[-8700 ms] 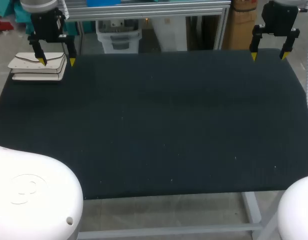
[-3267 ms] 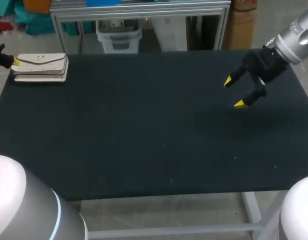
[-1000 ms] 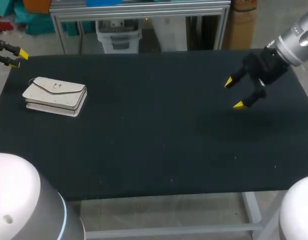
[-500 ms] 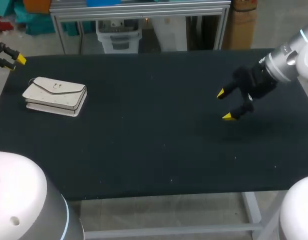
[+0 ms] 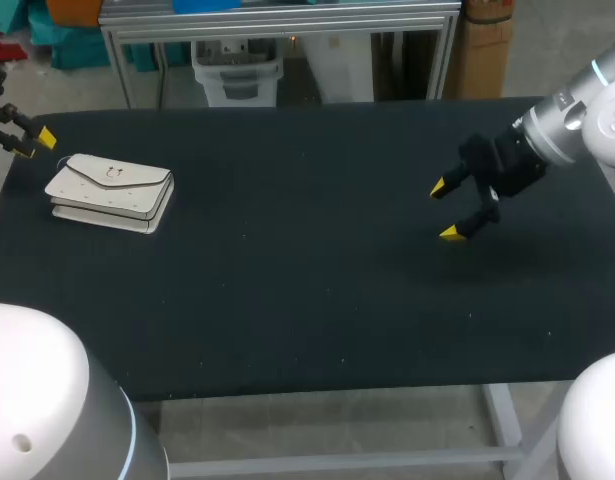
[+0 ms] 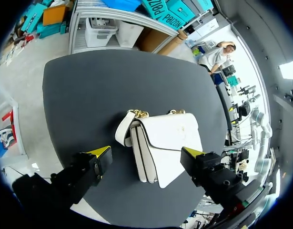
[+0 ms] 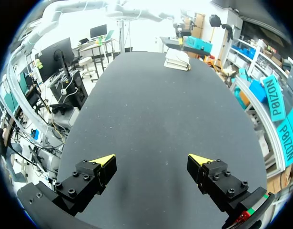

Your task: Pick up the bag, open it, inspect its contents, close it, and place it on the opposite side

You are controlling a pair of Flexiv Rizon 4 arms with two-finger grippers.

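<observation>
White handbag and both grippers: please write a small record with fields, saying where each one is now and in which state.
bag: white leather-look handbag, lying on the black table, in its far left part
flap: closed
chain: gold chain along one edge of the bag
left arm: left gripper open, at the table's left edge, beside the bag and apart from it
right arm: right gripper open, above the table's right half, holding nothing
task step: bag not yet picked up
</observation>
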